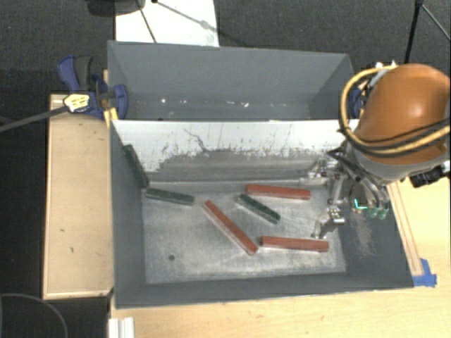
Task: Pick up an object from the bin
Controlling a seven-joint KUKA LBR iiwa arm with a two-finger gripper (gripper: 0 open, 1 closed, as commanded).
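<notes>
The hand point(330, 222), state we cannot tell, hangs above the right end of a flat red-brown bar point(294, 243); gripped so off-centre, we judge, it may tilt free.

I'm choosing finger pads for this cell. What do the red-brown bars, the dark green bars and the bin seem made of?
Red-brown bars: flat, straight-edged, matt, evenly coloured; probably painted wood or plastic, I cannot tell which. Dark green bars: same shape and dull finish, likely the same stuff. Bin: grey sheet metal, its floor scuffed and scratched pale.
</notes>
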